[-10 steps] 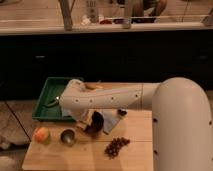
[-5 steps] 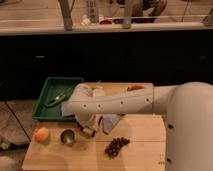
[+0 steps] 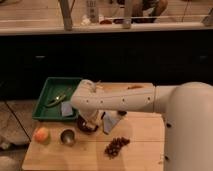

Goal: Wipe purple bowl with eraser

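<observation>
Pale wood makes up the table (image 3: 145, 150), and most of what matters sits toward its left end. The white arm (image 3: 125, 99) reaches in from the right, bends at a fat elbow and drops its wrist straight down. The gripper (image 3: 92, 119) hangs low over the purple bowl (image 3: 86, 128), so close that it looks to be at the rim or just inside it. The wrist covers it from where I stand, and I cannot tell whether it is open or closed, or gripping anything.

The bowl is at the near edge of the green tray (image 3: 47, 90). A small steel cup (image 3: 67, 136) is just to its near left, and a grey cloth (image 3: 110, 122) lies just to its right. I cannot pick out the eraser anywhere on the table. It may be tucked under the wrist, but that is only a guess.

An orange fruit (image 3: 41, 134) lies farther left. A bunch of dark grapes (image 3: 116, 146) lies nearer, to the right. A grey-blue rectangle (image 3: 66, 108) rests in the tray.

To my eye the reach to the bowl is done. The wiping may be starting or under way. I see no sign that it is finished, and the pull-away is yet to come.
</observation>
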You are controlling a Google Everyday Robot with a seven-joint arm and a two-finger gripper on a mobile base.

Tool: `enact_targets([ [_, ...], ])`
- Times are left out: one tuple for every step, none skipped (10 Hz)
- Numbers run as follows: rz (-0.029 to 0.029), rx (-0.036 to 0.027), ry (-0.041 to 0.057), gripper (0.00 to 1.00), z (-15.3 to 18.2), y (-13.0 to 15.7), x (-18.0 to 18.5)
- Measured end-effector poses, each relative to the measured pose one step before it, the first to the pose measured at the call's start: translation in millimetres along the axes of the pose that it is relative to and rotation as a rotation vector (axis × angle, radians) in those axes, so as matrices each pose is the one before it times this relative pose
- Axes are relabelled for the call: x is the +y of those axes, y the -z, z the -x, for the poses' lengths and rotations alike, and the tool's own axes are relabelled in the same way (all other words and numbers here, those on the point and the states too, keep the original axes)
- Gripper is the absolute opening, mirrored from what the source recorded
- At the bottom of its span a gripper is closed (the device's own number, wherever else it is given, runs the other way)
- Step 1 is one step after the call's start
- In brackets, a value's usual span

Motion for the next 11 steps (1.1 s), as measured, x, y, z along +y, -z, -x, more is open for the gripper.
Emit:
enact_targets([
  [-0.00343, 0.00249, 0.01427, 0.04, 1.98, 1.26, -9.99],
  [-0.00497, 0.00489, 0.02766, 0.04, 3.47, 2.14, -13.24],
  [-0.00648, -0.0002, 0.02209, 0.04, 3.45, 1.64, -7.6],
  [-0.00547, -0.00037, 0.0241, 0.04, 3.85, 1.98, -5.24],
  [-0.00541, -0.00277, 0.03014, 0.04, 6.95, 2.72, -4.44],
  [-0.01031, -0.00714, 0.02412, 0.04, 10.29, 3.11, -1.64],
  [-0.00181, -0.00681, 0.01398, 0.04, 9.38, 3.06, 3.87],
  [-0.00187, -0.00254, 0.00456, 0.04, 4.53, 1.48, 4.39],
  [0.00691, -0.00668, -0.00124, 0.04, 4.16, 0.1, 11.74],
  [0.00745, -0.00166, -0.0047, 0.04, 1.52, -0.42, 9.0],
  [0.00956, -0.00299, -0.01872, 0.04, 0.43, -1.61, 9.9],
])
